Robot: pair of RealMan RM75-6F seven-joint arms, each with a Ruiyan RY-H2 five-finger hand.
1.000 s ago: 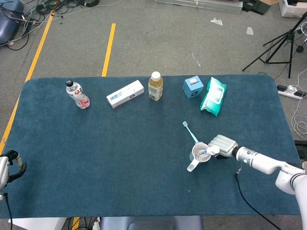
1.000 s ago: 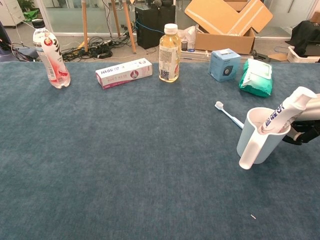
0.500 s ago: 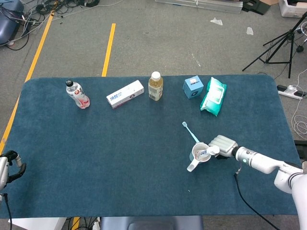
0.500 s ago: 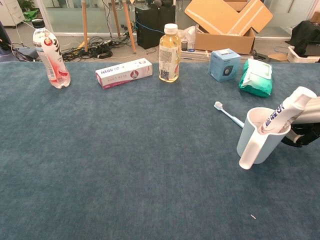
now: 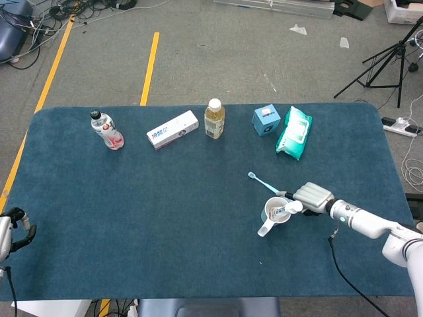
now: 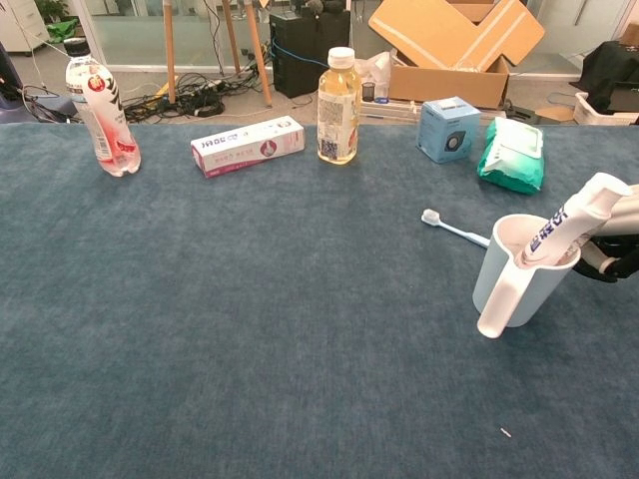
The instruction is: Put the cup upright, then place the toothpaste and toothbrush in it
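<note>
The pale blue cup (image 5: 273, 213) (image 6: 519, 274) stands upright at the right of the table, its handle toward the front. The toothpaste (image 5: 288, 209) (image 6: 571, 226) leans in it, cap end up and to the right. Just behind the cup, the light blue toothbrush (image 5: 266, 185) (image 6: 451, 228) lies flat on the cloth with its head to the left. My right hand (image 5: 310, 196) (image 6: 615, 258) is low beside the cup, fingertips at the handle's end; whether they pinch it is hidden. My left hand (image 5: 12, 226) hangs at the front left corner, holding nothing.
Along the back of the blue table (image 5: 165, 218) stand a water bottle (image 5: 106, 130), a toothpaste box (image 5: 172, 129), a juice bottle (image 5: 214, 119), a small blue box (image 5: 266, 120) and a green wipes pack (image 5: 295, 133). A black cable (image 5: 340, 264) trails under my right arm.
My right hand has shifted slightly, still beside the cup. The toothbrush has swung, its head shifting left. Cup and toothpaste stay put.
</note>
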